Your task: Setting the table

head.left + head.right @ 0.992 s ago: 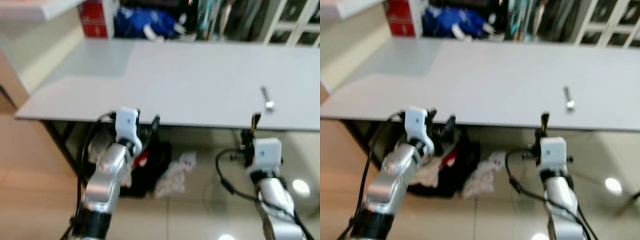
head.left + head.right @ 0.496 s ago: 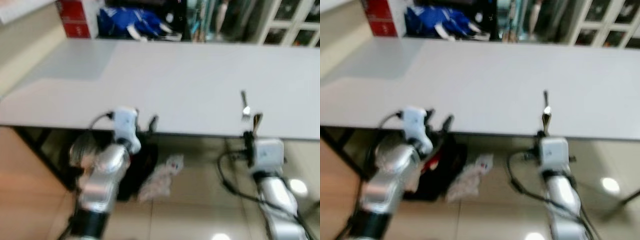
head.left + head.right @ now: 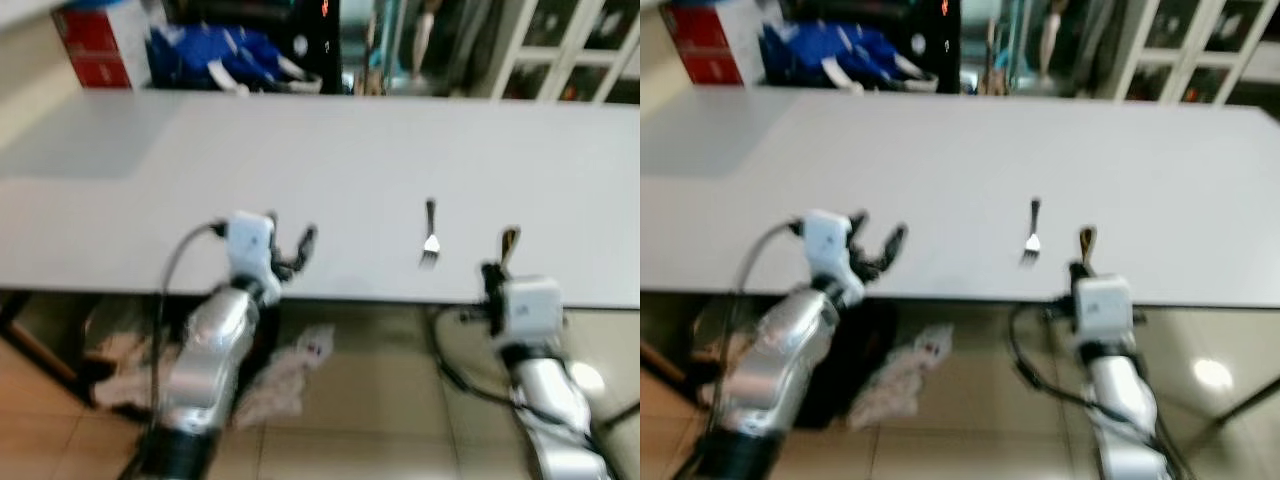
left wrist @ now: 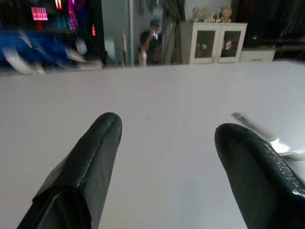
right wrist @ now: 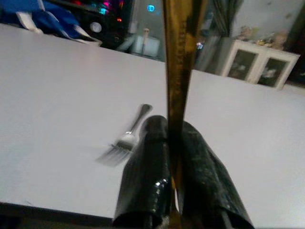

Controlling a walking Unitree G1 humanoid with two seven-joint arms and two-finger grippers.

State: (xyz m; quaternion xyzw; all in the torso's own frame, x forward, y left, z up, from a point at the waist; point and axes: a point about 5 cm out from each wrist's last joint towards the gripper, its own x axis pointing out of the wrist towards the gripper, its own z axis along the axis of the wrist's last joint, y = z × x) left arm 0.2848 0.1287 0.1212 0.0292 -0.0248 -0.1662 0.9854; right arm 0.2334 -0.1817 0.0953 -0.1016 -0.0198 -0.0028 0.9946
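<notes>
A silver fork [image 3: 429,240] lies on the white table [image 3: 330,150] close to its near edge, tines toward me. My left gripper [image 3: 292,238] hovers open over that edge, left of the fork, with nothing between its fingers [image 4: 102,143]. My right gripper [image 3: 507,268] is just right of the fork at the table edge. It is shut on a thin golden utensil [image 5: 181,57] that stands upright; only the utensil's handle shows. The right wrist view has the fork [image 5: 125,140] lying a little ahead and to one side.
A red box [image 3: 95,50] and a blue bag [image 3: 215,45] sit past the table's far left. White glass-door cabinets [image 3: 560,45] stand at the far right. Crumpled bags [image 3: 285,375] lie on the tiled floor under the table. A person [image 4: 153,40] stands far back.
The whole picture has shifted, so the camera moved: the table is nearer and both grippers now reach its edge. The fork now lies between the grippers. Neither gripper changed its hold.
</notes>
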